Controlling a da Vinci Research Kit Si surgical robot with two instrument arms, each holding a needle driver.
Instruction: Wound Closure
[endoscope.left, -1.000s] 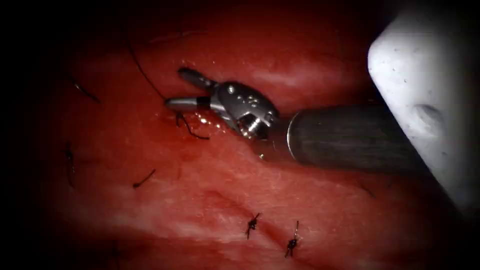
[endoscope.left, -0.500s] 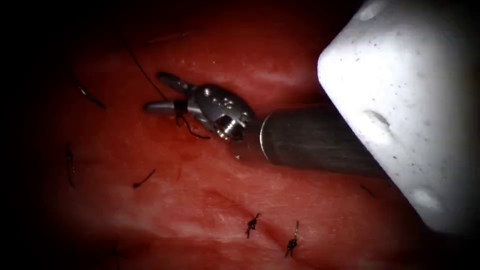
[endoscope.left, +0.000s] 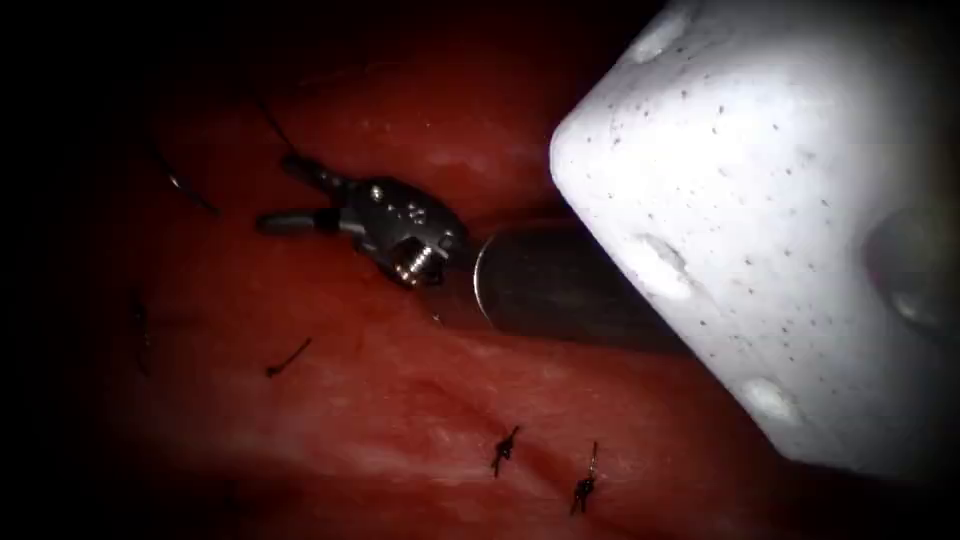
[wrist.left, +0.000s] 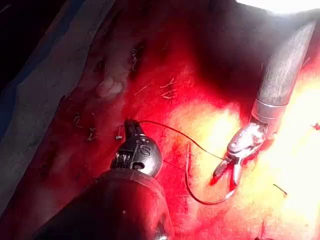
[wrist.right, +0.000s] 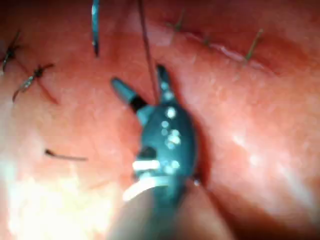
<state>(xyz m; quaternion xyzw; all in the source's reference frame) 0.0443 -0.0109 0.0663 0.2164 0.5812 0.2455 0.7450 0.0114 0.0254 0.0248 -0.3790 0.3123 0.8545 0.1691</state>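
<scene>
Not much to read here, honestly. The only mark I can spot is on the metal wrist of the left tool (wrist.left: 136, 155) in the left wrist view. It looks like a single stamped character, maybe an "S" or a "5", but I can't tell which. The right tool (endoscope.left: 290, 195) has small dots on its wrist, but no letters or numbers I can make out.
</scene>
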